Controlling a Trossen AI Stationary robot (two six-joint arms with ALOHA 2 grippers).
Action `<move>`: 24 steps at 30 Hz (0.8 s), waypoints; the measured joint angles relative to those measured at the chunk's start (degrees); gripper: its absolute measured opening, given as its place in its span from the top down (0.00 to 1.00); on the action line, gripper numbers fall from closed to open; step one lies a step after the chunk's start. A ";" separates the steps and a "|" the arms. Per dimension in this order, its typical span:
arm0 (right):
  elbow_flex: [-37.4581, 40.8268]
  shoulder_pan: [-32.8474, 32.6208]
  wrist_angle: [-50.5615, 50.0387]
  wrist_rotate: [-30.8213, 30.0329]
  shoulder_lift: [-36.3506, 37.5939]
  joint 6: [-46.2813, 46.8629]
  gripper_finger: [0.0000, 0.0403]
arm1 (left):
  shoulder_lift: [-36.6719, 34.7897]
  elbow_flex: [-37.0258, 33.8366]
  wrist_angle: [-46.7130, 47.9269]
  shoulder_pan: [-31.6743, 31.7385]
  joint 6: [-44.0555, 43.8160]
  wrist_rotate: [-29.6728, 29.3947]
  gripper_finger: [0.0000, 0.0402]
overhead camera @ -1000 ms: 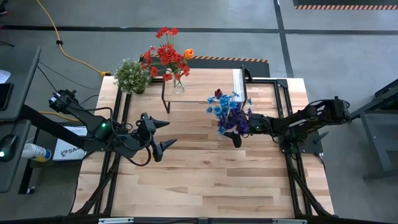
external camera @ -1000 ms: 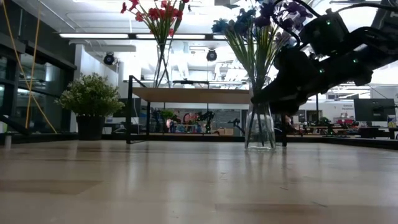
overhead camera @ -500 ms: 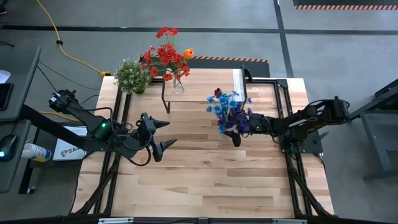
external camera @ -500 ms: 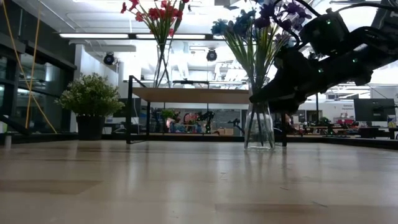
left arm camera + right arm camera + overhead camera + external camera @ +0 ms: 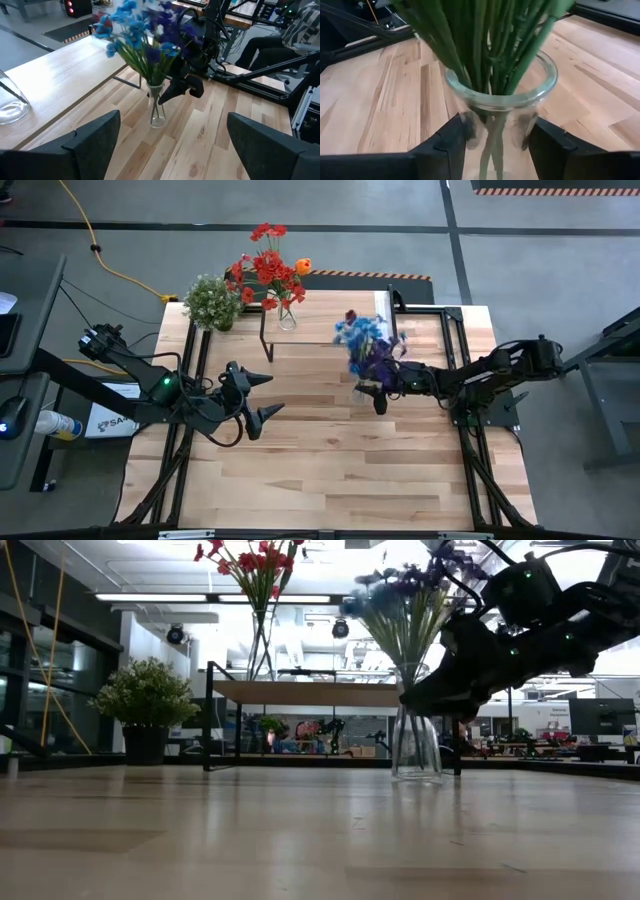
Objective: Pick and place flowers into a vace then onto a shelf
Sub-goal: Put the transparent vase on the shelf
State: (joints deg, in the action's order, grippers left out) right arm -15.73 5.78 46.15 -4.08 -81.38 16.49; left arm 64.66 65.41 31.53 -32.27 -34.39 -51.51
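A clear glass vase [image 5: 415,750] holds blue and purple sprays [image 5: 362,345] on green stems [image 5: 485,45]. It is on the table's right half, in front of the shelf [image 5: 330,328]. My right gripper [image 5: 373,394] is shut on this vase. A second glass vase with red bunches and an orange tulip [image 5: 268,272] stands on the shelf's left end [image 5: 262,650]. My left gripper [image 5: 268,394] is open over the table's left half, with nothing between its fingers [image 5: 95,140]. My right gripper pinches the vase's narrow neck [image 5: 492,112] just below the rim, one finger [image 5: 447,147] on either side. The fingers come level from the table's right side. The vase leans with its flower heads toward the far edge. I cannot tell whether its base [image 5: 415,777] touches the table.
A bushy green-white potted plant [image 5: 212,302] stands at the far left corner. The shelf has thin black legs [image 5: 209,715] and a white strip [image 5: 383,310] at its right end, where bare plank shows. Open tabletop [image 5: 330,470] lies toward the near edge.
The blue and purple flower heads have swung quickly toward the far edge and the shelf, and the vase has tipped that way in my right gripper. The vase's base has hardly moved. My left arm has kept still.
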 joint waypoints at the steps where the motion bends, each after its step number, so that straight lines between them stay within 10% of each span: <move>1: -0.02 0.00 0.02 0.01 0.00 0.02 0.60 | 0.01 0.01 -0.02 -0.02 0.02 0.00 0.01; 24: -1.94 -0.20 -3.39 3.52 8.86 3.76 0.60 | 0.00 0.01 -0.06 -0.02 -0.01 0.00 0.01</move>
State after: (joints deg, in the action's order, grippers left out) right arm -17.67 5.58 42.76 -0.56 -72.53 20.25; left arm 64.66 65.41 31.46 -32.29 -34.40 -51.51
